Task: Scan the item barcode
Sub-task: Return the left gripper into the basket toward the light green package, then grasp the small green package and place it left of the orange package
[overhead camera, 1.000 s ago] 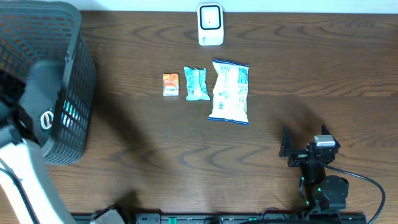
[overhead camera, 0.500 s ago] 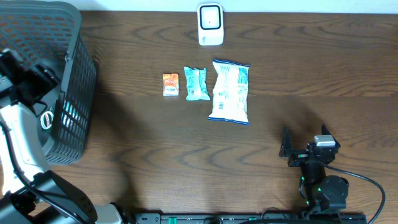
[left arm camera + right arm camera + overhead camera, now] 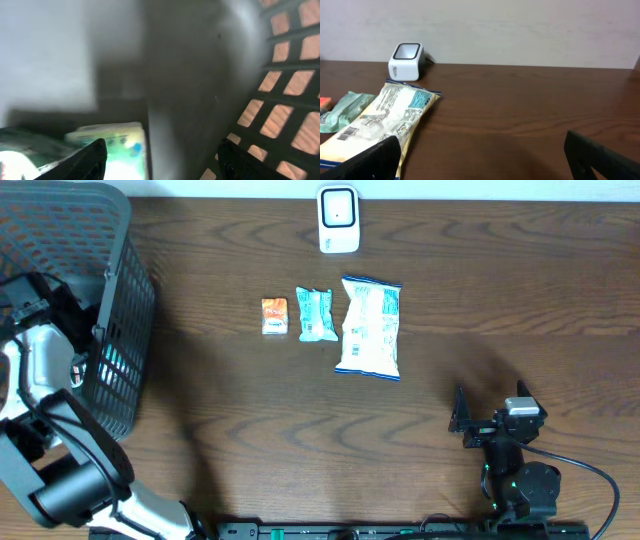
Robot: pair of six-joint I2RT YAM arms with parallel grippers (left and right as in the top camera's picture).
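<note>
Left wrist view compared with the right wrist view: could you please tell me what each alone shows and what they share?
Only left wrist: the lattice-walled basket and a green-and-white packet inside it. Only right wrist: the scanner, the large snack bag with its barcode up, a teal packet, the table. Shared: an open, empty gripper, the left gripper and the right gripper.

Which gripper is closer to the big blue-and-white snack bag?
Right. The right gripper is a short way off the snack bag, toward the robot's side of the table. The left gripper is far off, inside the black basket.
</note>
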